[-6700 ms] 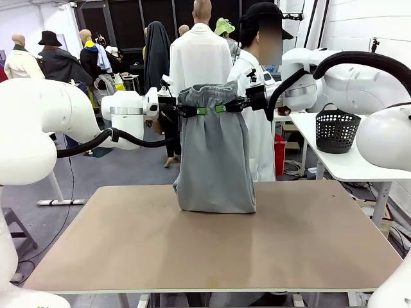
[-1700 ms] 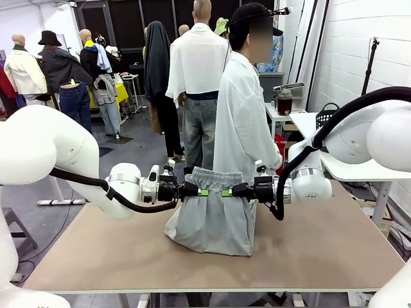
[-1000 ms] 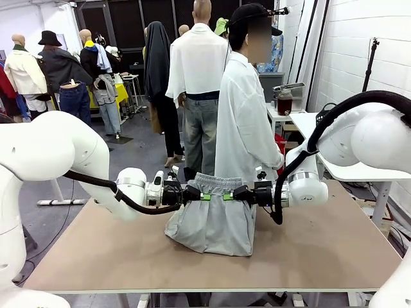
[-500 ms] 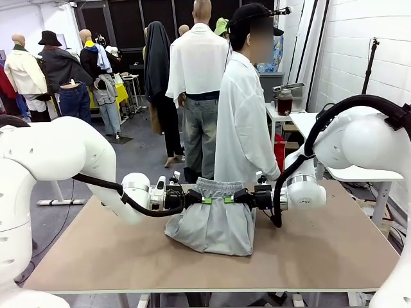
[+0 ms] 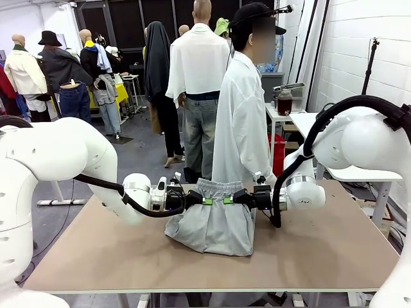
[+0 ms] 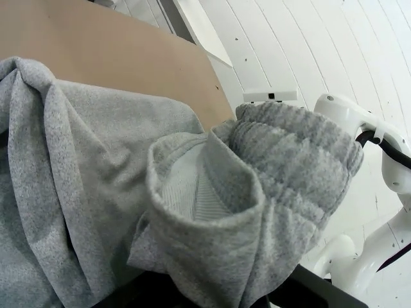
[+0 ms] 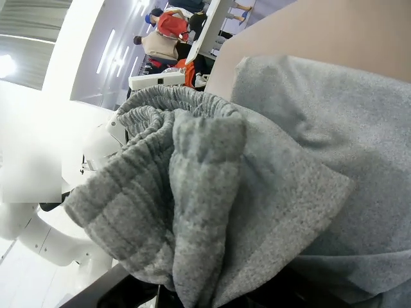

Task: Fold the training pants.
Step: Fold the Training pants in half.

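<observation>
A: Where are the pants (image 5: 213, 221) right now?

B: Mid-worktop (image 5: 308, 247), towards the far edge. The lower part lies bunched on the surface; the waistband is held just above it, stretched between the two arms. A person (image 5: 243, 122) stands close behind, at the far side.

A: And the pincers?

B: The left pincer (image 5: 204, 201) is clamped on the left end of the waistband, the right pincer (image 5: 227, 200) on the right end. Each wrist view has the gathered elastic bunched up right at that arm's fingers, so both grips look firm.

A: So how would you lay it down well?

B: I'd keep the two ends level and the band taut, then bring it down onto the cloth below so the edges line up. Move both arms together; if one leads, the fold skews. Let go only once the band rests flat, because soft jersey slumps and creases the moment tension drops.
</observation>
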`<act>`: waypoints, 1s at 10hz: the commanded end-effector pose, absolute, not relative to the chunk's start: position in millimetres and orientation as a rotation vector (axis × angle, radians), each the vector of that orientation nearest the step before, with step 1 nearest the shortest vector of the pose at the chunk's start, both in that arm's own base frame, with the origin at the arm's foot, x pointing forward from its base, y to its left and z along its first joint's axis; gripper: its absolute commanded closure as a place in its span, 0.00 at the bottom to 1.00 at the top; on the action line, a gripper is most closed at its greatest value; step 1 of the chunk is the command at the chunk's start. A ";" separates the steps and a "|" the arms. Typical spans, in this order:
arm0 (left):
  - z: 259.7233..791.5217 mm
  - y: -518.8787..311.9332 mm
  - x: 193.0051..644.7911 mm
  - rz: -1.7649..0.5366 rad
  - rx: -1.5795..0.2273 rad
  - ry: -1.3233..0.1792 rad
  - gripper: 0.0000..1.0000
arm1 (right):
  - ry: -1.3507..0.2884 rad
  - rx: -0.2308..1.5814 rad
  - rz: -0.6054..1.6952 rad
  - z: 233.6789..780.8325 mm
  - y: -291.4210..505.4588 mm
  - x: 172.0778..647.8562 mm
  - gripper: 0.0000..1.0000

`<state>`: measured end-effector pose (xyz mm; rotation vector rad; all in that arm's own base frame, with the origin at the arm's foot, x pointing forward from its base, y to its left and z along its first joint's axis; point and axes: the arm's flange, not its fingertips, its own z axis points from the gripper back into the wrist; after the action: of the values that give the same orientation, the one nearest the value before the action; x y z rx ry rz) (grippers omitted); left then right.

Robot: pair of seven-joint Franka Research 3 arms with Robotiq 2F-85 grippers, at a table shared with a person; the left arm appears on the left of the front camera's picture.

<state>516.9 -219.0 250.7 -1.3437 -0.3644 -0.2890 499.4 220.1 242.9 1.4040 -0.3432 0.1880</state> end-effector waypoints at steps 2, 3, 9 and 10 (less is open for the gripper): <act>252.5 -213.6 529.5 -0.266 -1.346 -0.394 1.00 | -0.346 1.410 0.157 240.6 219.8 511.5 1.00; 251.0 -213.4 534.2 -0.264 -1.354 -0.403 1.00 | -0.360 1.403 0.152 239.7 219.5 515.3 1.00; 235.3 -217.5 566.8 -0.198 -1.323 -0.376 1.00 | -0.363 1.398 0.078 227.3 211.0 538.7 1.00; 231.7 -218.3 567.0 -0.178 -1.314 -0.366 1.00 | -0.357 1.391 0.050 224.5 208.8 538.3 1.00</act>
<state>554.5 -224.1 232.7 -1.3436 -0.3597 -0.2444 530.4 214.2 227.8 1.4007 -0.3383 0.1305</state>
